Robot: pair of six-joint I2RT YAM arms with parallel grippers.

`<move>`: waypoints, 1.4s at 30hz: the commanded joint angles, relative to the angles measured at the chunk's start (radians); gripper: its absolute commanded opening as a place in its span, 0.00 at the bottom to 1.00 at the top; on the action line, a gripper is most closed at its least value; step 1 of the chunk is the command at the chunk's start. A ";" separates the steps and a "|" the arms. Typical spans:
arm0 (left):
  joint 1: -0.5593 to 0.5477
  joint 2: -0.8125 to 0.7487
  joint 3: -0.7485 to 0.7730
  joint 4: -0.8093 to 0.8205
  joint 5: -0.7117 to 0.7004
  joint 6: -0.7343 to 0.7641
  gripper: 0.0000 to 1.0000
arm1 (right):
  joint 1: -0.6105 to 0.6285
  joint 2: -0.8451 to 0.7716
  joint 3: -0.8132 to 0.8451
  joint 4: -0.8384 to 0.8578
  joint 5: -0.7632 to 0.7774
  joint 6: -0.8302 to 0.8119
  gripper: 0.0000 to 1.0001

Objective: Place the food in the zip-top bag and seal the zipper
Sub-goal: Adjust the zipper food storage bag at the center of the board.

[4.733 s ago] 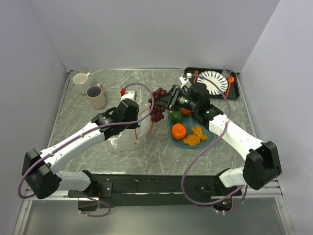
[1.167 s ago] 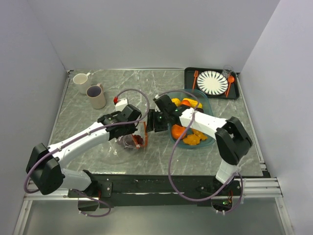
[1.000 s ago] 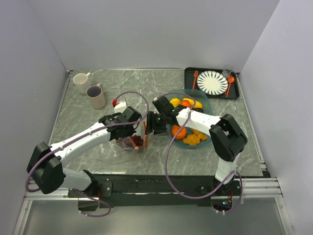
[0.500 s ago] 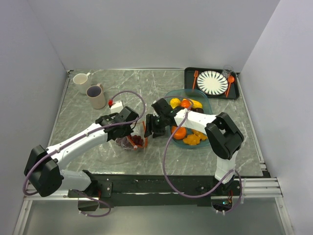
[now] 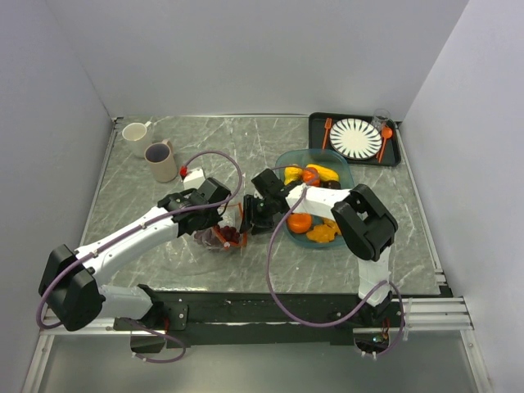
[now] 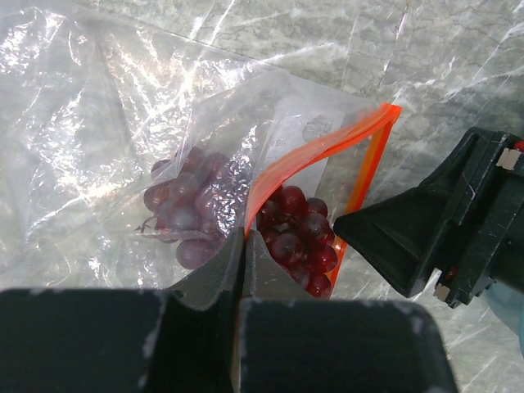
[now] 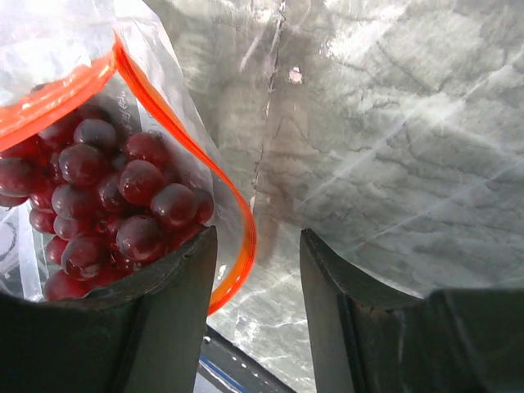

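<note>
One grape bunch (image 7: pixel 106 196) sits just inside the mouth of the zip-top bag (image 6: pixel 98 123). The left gripper (image 6: pixel 243 246) pinches the bag's lip by the zipper (image 6: pixel 319 147); the right gripper (image 7: pixel 258 246) hangs beside the bag, jaws apart, empty. Its finger snagging the zipper could spill grapes.

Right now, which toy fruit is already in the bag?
The dark purple grape bunch: it sits inside the clear bag, while the orange and the rest lie in the teal tray.

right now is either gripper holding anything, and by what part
The left gripper pinches the zip-top bag by the zipper at its mouth. The right gripper is open, holding nothing.
</note>
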 commanded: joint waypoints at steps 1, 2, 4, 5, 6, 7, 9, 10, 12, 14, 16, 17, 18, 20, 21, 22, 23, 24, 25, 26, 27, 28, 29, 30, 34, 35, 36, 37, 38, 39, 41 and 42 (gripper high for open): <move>0.005 -0.026 0.004 0.026 -0.001 0.010 0.01 | 0.006 0.024 0.006 0.051 -0.018 0.021 0.51; 0.005 -0.026 0.004 0.026 0.004 0.011 0.01 | 0.006 0.030 0.007 0.058 -0.024 0.025 0.51; 0.005 -0.028 0.004 0.028 0.005 0.014 0.01 | 0.008 0.041 0.016 0.059 -0.036 0.028 0.49; 0.005 -0.029 0.004 0.029 0.005 0.013 0.01 | 0.008 0.046 0.018 0.064 -0.039 0.028 0.47; 0.005 -0.032 0.004 0.029 0.007 0.013 0.01 | 0.008 0.050 0.021 0.064 -0.047 0.028 0.45; 0.005 -0.034 0.004 0.031 0.007 0.014 0.01 | 0.009 0.056 0.025 0.062 -0.047 0.029 0.43; 0.005 -0.042 0.004 0.031 0.010 0.017 0.01 | 0.009 0.056 0.024 0.071 -0.055 0.029 0.38; 0.005 -0.043 0.002 0.035 0.010 0.019 0.01 | 0.009 0.056 0.024 0.073 -0.055 0.029 0.37; 0.005 -0.049 0.002 0.034 0.010 0.019 0.01 | 0.009 0.052 0.022 0.084 -0.062 0.031 0.29; 0.005 -0.054 0.002 0.032 0.008 0.017 0.01 | 0.011 0.040 0.019 0.087 -0.056 0.029 0.12; 0.005 -0.066 0.004 0.031 0.005 0.019 0.01 | 0.009 0.000 0.006 0.093 -0.024 0.019 0.00; 0.005 -0.071 0.007 0.029 0.005 0.020 0.01 | 0.009 -0.022 0.001 0.088 -0.006 0.015 0.00; 0.005 -0.077 0.010 0.026 0.004 0.022 0.01 | 0.009 -0.045 -0.005 0.085 0.016 0.009 0.00; 0.007 -0.086 0.025 0.020 -0.008 0.026 0.01 | 0.009 -0.129 -0.005 0.065 0.062 -0.018 0.00; 0.007 -0.092 0.033 0.014 -0.012 0.032 0.01 | 0.011 -0.163 -0.002 0.059 0.073 -0.024 0.00; 0.008 -0.095 0.054 0.008 -0.016 0.036 0.01 | 0.011 -0.231 0.013 0.052 0.082 -0.035 0.00; 0.014 -0.095 0.065 0.005 -0.028 0.042 0.01 | 0.012 -0.267 0.024 0.044 0.099 -0.041 0.00; 0.017 -0.098 0.076 -0.011 -0.042 0.043 0.01 | 0.011 -0.299 0.038 0.041 0.099 -0.047 0.00; 0.020 -0.098 0.099 -0.021 -0.056 0.040 0.01 | 0.011 -0.343 0.086 0.032 0.093 -0.063 0.00; 0.031 -0.098 0.110 -0.035 -0.086 0.034 0.01 | 0.014 -0.359 0.116 0.004 0.088 -0.070 0.00; 0.039 -0.102 0.122 -0.047 -0.097 0.033 0.01 | 0.016 -0.368 0.148 -0.010 0.074 -0.081 0.00; 0.050 -0.102 0.146 -0.073 -0.104 0.031 0.01 | 0.020 -0.373 0.210 -0.027 0.065 -0.101 0.00; 0.066 -0.108 0.162 -0.084 -0.111 0.033 0.01 | 0.025 -0.375 0.240 -0.056 0.060 -0.110 0.00; 0.073 -0.126 0.174 -0.093 -0.128 0.031 0.01 | 0.029 -0.376 0.263 -0.062 0.050 -0.120 0.00; 0.083 -0.204 0.264 -0.126 -0.186 0.034 0.01 | 0.037 -0.335 0.350 -0.120 0.076 -0.138 0.00; 0.086 -0.238 0.280 -0.133 -0.199 0.042 0.01 | 0.039 -0.321 0.363 -0.148 0.085 -0.140 0.00; 0.088 -0.252 0.292 -0.135 -0.222 0.048 0.01 | 0.039 -0.306 0.372 -0.159 0.085 -0.138 0.00; 0.091 -0.264 0.314 -0.133 -0.223 0.059 0.01 | 0.037 -0.272 0.398 -0.174 0.080 -0.147 0.00; 0.099 -0.281 0.318 -0.120 -0.220 0.092 0.01 | 0.039 -0.257 0.409 -0.201 0.082 -0.146 0.00; 0.102 -0.283 0.326 -0.124 -0.220 0.097 0.01 | 0.039 -0.243 0.415 -0.205 0.077 -0.144 0.00; 0.103 -0.279 0.351 -0.143 -0.229 0.098 0.01 | 0.039 -0.215 0.421 -0.211 0.093 -0.144 0.00; 0.105 -0.278 0.346 -0.126 -0.225 0.109 0.01 | 0.037 -0.212 0.417 -0.209 0.094 -0.141 0.00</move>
